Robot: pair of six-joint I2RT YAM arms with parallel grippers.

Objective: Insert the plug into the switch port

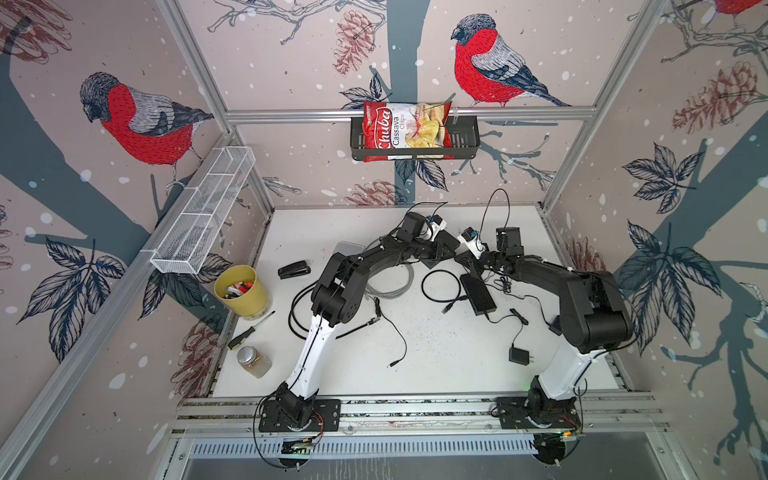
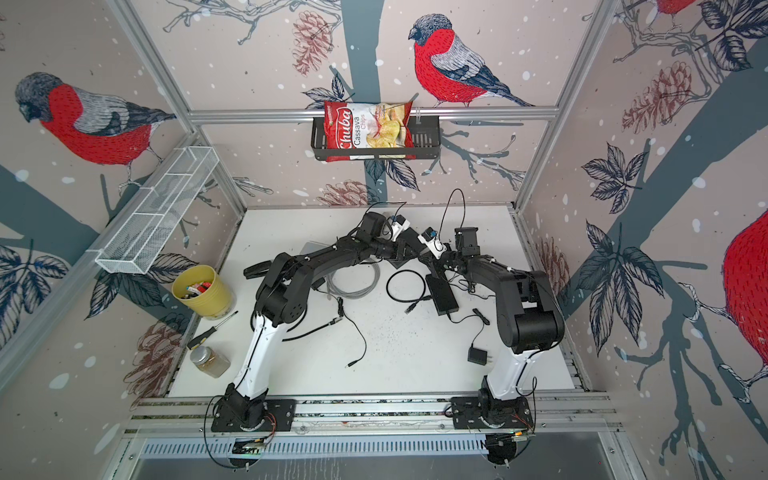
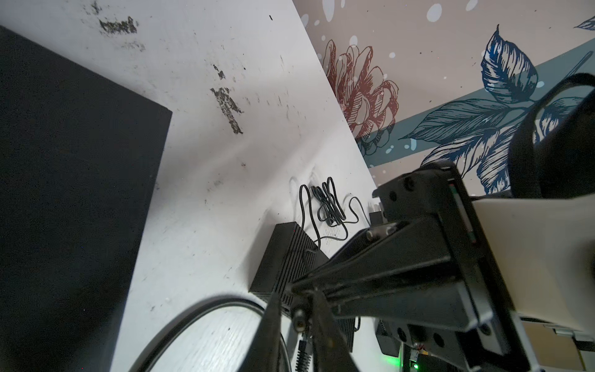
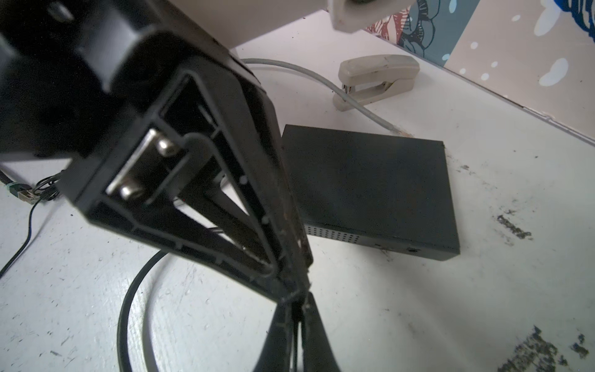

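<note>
The small black barrel plug is raised off the white table, between the slightly parted fingers of the left gripper, just beside the flat black metal switch. The right gripper is pressed shut at the same spot. A grip on the plug's lead is suspected but cannot be confirmed.

If neither grip is firm, the plug may be dropped, or twisted off line with the small round socket on the switch's side.

The approach is crowded by a looped black cable and a ribbed black power brick. A beige stapler and a grey cable lie near the switch, clear of that side.
</note>
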